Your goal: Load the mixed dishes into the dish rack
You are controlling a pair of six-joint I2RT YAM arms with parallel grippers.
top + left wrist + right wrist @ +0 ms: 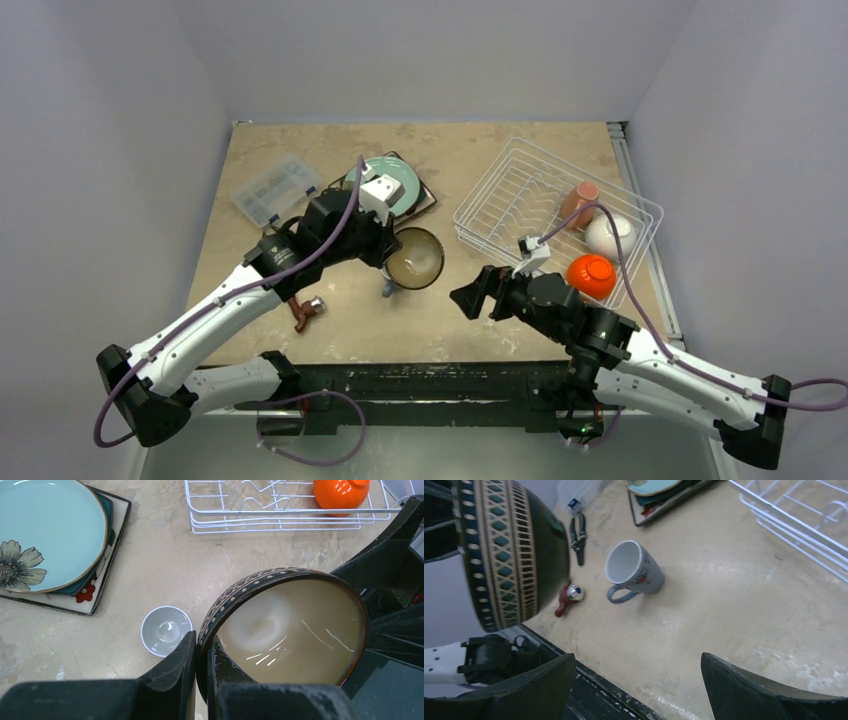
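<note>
Top external, three bowls (415,258) (two racked)

Dark brown bowl (290,630) is showing a glossy glazed inside with streaky highlights; its patterned outer band is looking duller, slightly raised. My left tool (201,649) is reading as matt black plastic, faintly dusty. Bench (165,565) is looking like mottled beige stone, matt and scuffed. Dish rack (275,515) is showing smooth white coated wire. Orange bowl (340,492) and teal plate (50,530) are shining, glossy glaze. Pale blue mug (644,575) is looking smooth, semi-gloss. Compartment box (275,188) is reading as clear plastic.
</note>
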